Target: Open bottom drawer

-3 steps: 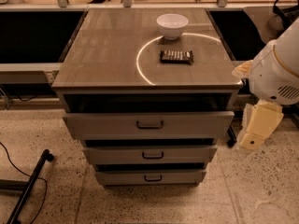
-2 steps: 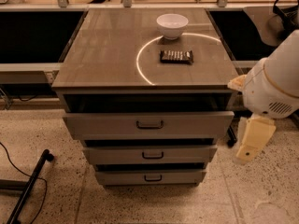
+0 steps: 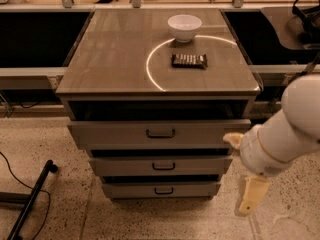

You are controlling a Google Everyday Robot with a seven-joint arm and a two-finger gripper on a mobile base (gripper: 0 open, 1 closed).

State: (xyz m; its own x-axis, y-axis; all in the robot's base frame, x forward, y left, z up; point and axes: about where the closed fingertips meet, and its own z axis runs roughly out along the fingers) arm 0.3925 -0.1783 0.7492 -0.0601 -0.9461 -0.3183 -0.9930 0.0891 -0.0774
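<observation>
The bottom drawer (image 3: 161,189) is the lowest of three on the grey cabinet (image 3: 115,64). It has a shallow grey-beige front with a small dark bar handle (image 3: 163,190) and sticks out only slightly, with a dark gap above it. My gripper (image 3: 235,174) hangs at the cabinet's right side, level with the middle and bottom drawers. Its cream fingers (image 3: 250,198) are spread apart and hold nothing. It is to the right of the bottom drawer's handle and not touching it.
A white bowl (image 3: 184,27) and a dark snack bar (image 3: 189,60) lie on the cabinet top. The top drawer (image 3: 160,133) and middle drawer (image 3: 163,166) sit above. A black stand leg (image 3: 30,199) and cable lie on the floor at left. Dark counters flank the cabinet.
My arm has swung down and left, bringing the gripper lower and closer to the cabinet's right side. The drawers have not moved.
</observation>
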